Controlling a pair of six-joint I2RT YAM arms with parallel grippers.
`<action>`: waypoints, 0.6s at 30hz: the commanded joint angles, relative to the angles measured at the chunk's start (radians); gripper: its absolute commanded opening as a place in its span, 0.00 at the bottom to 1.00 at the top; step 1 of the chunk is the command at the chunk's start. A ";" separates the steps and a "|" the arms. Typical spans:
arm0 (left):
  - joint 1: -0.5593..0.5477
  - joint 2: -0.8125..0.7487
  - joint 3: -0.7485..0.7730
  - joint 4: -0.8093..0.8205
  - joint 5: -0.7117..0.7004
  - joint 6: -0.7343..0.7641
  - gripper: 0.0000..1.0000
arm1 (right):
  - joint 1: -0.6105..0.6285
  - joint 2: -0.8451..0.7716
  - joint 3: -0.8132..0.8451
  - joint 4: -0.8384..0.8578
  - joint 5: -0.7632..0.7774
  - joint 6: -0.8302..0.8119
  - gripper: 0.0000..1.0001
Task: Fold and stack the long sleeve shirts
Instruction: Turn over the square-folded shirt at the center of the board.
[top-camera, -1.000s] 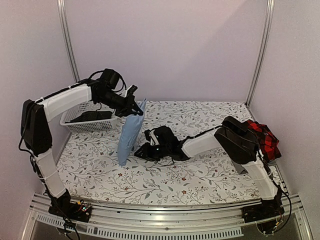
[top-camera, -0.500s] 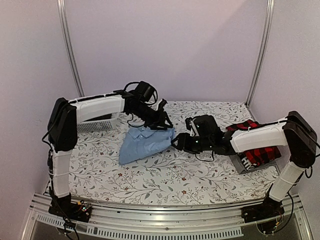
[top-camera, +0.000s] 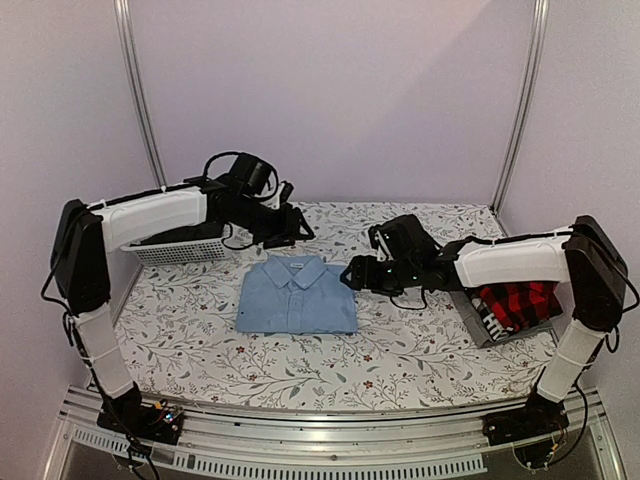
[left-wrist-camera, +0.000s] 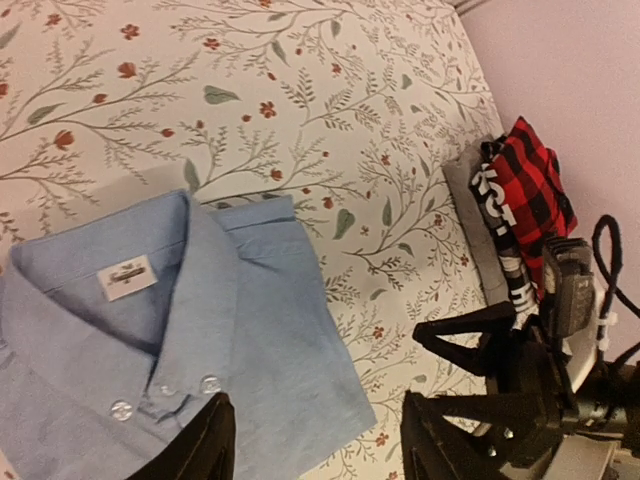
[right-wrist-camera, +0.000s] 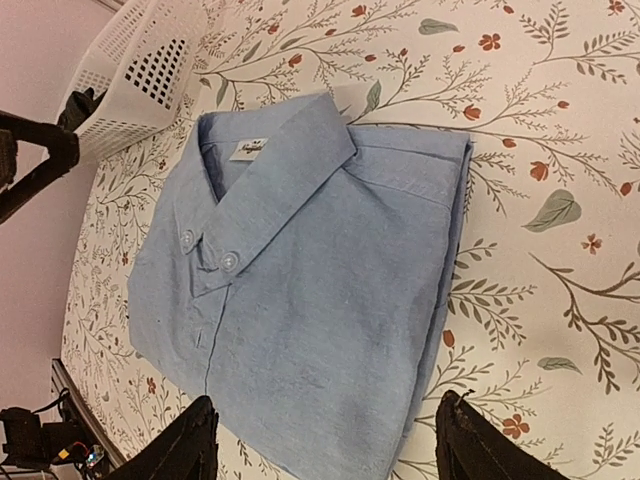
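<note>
The light blue shirt (top-camera: 298, 295) lies folded flat in the middle of the table, collar toward the back. My left gripper (top-camera: 297, 228) hovers just behind its collar, open and empty; its wrist view looks down on the shirt (left-wrist-camera: 150, 340) from above the jaws (left-wrist-camera: 315, 445). My right gripper (top-camera: 350, 275) is open at the shirt's right edge, holding nothing, with the folded cloth (right-wrist-camera: 300, 280) below its jaws (right-wrist-camera: 325, 445). The red-and-black plaid shirt (top-camera: 515, 300) rests in a grey box (top-camera: 478, 322) at the right.
A white lattice basket (top-camera: 185, 250) with something dark in it stands at the back left, under the left arm. The table carries a flowered cloth (top-camera: 300, 365). Walls and metal posts close in the back and both sides.
A second ago the left gripper held the blue shirt hanging upright at the left. The shirt now lies flat and folded in the centre, and both grippers have opened and drawn back.
</note>
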 joint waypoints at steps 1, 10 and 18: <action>0.120 -0.158 -0.246 0.055 -0.005 0.062 0.55 | -0.005 0.103 0.082 -0.046 -0.019 -0.049 0.73; 0.259 -0.292 -0.538 0.114 0.028 0.149 0.55 | -0.023 0.261 0.190 -0.111 -0.032 -0.054 0.69; 0.275 -0.234 -0.621 0.188 0.037 0.159 0.56 | -0.022 0.331 0.254 -0.170 -0.017 -0.050 0.68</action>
